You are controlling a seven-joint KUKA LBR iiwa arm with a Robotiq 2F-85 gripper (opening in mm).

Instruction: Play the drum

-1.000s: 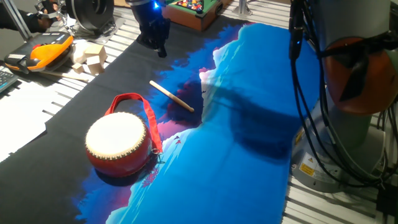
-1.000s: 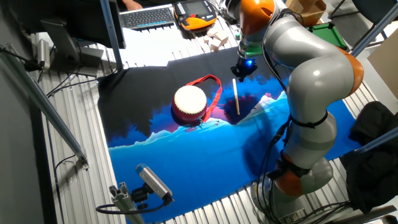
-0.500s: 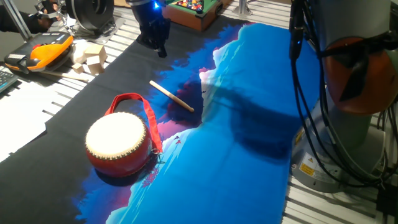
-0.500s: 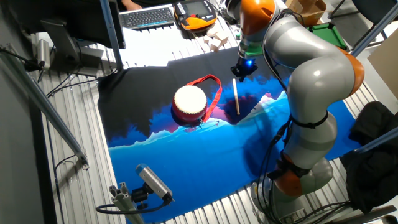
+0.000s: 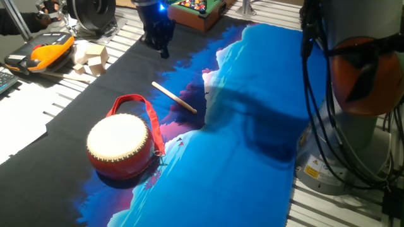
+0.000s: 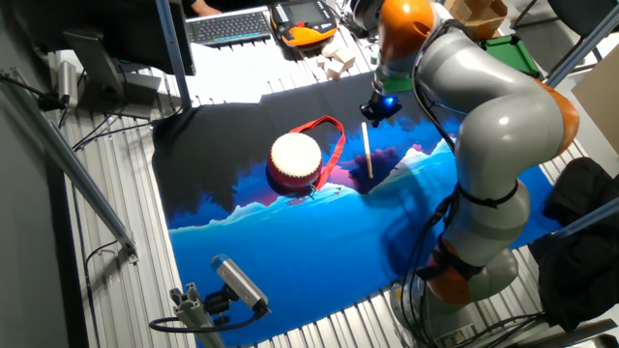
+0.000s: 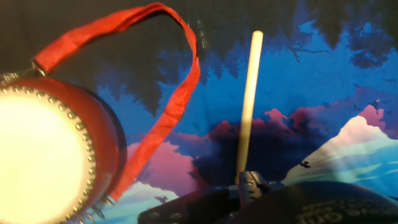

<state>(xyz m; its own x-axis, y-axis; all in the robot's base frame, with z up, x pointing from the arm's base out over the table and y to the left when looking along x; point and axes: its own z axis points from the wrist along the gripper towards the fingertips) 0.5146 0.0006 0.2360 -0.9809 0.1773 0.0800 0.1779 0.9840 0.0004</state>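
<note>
The hand [image 5: 159,43] hangs above the far end of the wooden stick [image 7: 248,106], which lies flat on the cloth-covered surface [image 5: 252,113], apart from it. Its fingers are closed. The drum [image 5: 121,145] stands upright well to the left of the hand, skin up, its red strap [image 7: 168,106] looping beside the stick.

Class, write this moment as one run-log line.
gripper: above far end of thin wooden stick, holding nothing seen | red drum with cream-white skin: upright on cloth, untouched | stick: flat beside red strap
</note>
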